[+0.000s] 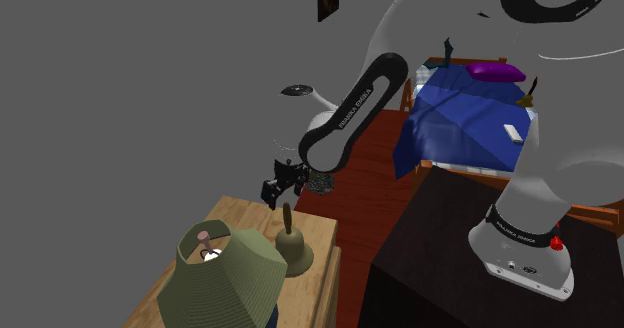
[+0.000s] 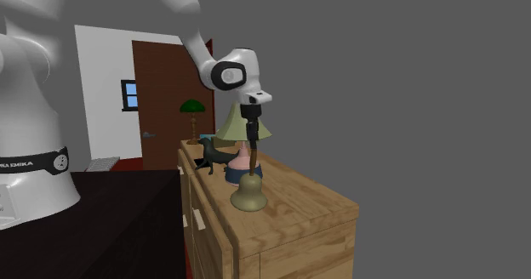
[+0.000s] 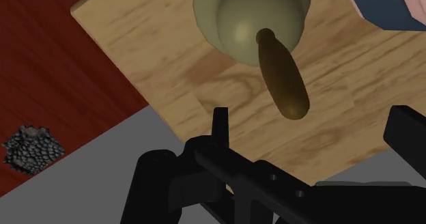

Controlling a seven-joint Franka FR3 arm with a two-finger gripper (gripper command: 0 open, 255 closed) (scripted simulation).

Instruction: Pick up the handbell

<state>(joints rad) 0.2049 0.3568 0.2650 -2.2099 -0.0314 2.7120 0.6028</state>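
An olive-brass handbell (image 1: pixel 292 253) with a brown upright handle (image 1: pixel 287 222) stands on a wooden dresser (image 1: pixel 226 216) near its end. In the second exterior view the handbell (image 2: pixel 249 193) sits at the dresser's (image 2: pixel 299 202) near end, and my black gripper (image 2: pixel 252 131) hangs straight over its handle. My gripper (image 1: pixel 282 183) is open. In the wrist view the handle (image 3: pixel 283 76) rises from the handbell (image 3: pixel 235 14) toward my gripper (image 3: pixel 313 120). Its tip lies between the two fingers (image 3: pixel 220 123) without touching either.
A lamp with an olive-green shade (image 1: pixel 226 276) and a pink and blue base (image 2: pixel 242 162) stands close behind the bell. A dark animal figurine (image 2: pixel 212 156) is farther along the dresser. A blue-covered bed (image 1: pixel 465 122), red floor and a dark speckled object (image 3: pixel 31 147) lie beyond.
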